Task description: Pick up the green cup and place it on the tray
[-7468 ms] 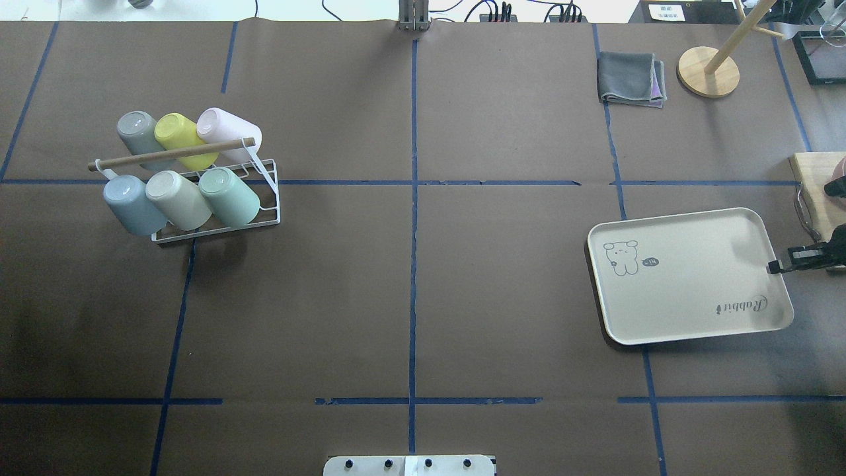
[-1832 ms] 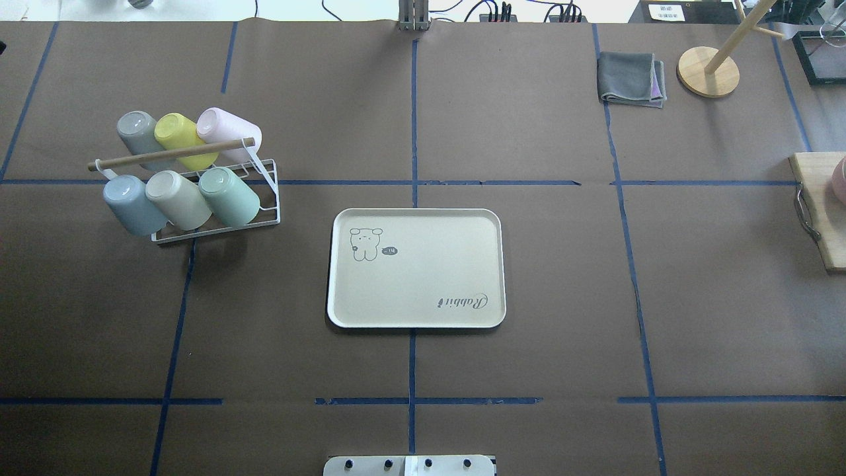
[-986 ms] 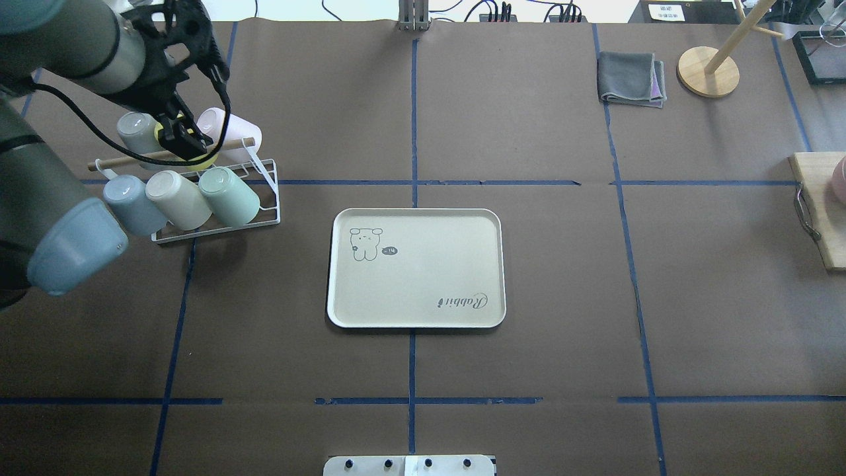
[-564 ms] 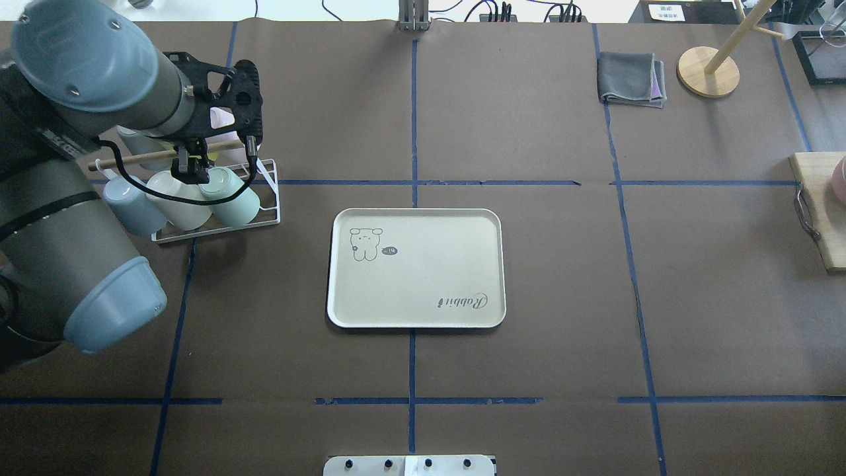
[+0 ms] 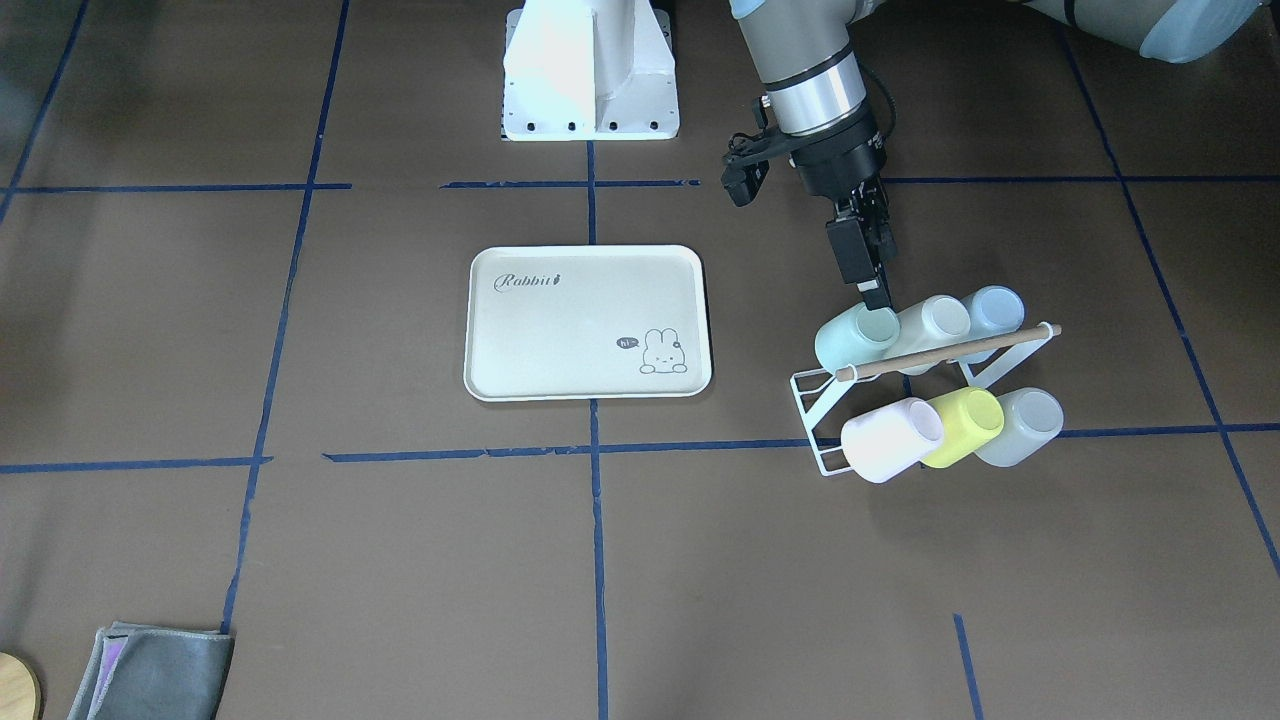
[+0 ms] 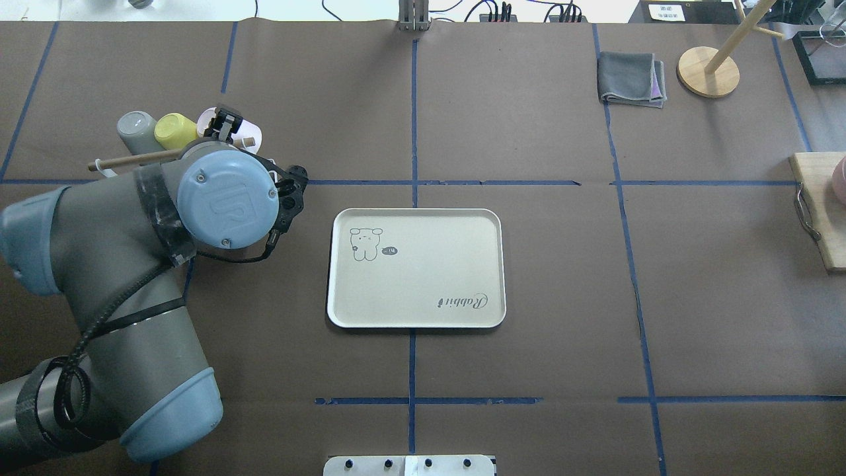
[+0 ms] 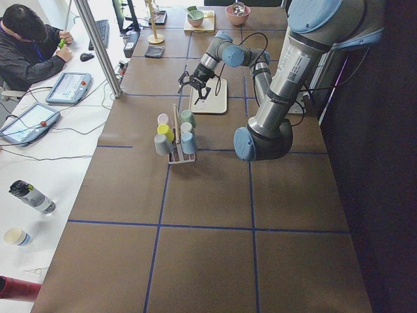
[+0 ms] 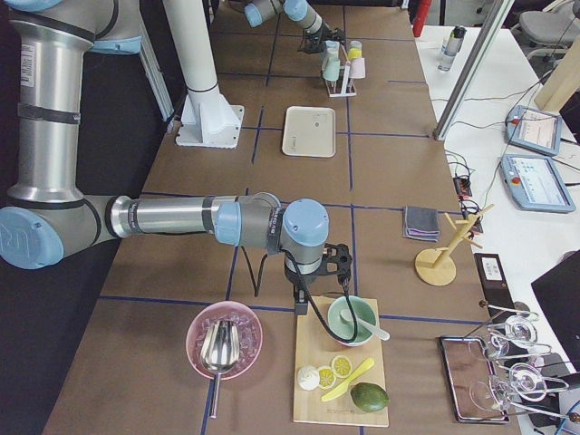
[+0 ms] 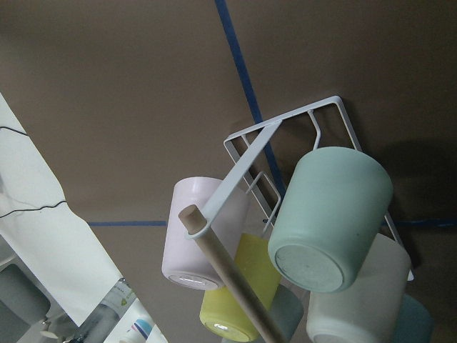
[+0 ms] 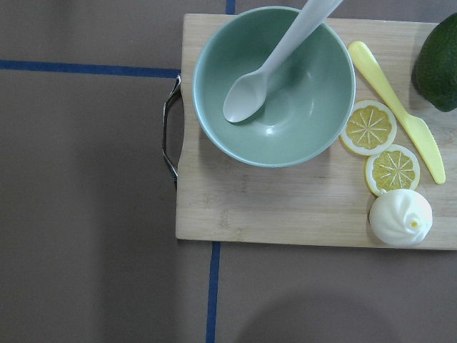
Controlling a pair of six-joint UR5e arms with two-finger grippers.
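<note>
The green cup (image 5: 850, 340) lies tilted, base up, at the end of the rack's row nearer the robot, beside a cream cup. The left wrist view looks down on the green cup's (image 9: 332, 218) base, with no fingers in the picture. My left gripper (image 5: 872, 290) hangs just above that cup, pointing down at it, open and holding nothing. From overhead the left gripper's (image 6: 222, 123) tips show past the wrist, which hides the cup. The beige tray (image 6: 423, 277) lies flat mid-table. My right gripper (image 8: 317, 276) hovers over a cutting board; I cannot tell its state.
A white wire rack with a wooden bar (image 5: 940, 345) holds several other cups. A grey cloth (image 6: 631, 78) and a wooden stand (image 6: 708, 71) sit far right. The cutting board (image 6: 819, 211) carries a green bowl (image 10: 275, 86). A person (image 7: 26, 45) sits beside the table.
The tray went from the right side to mid-table. My left arm then came in over the rack, and its gripper shifted from the yellow cup toward the green cup.
</note>
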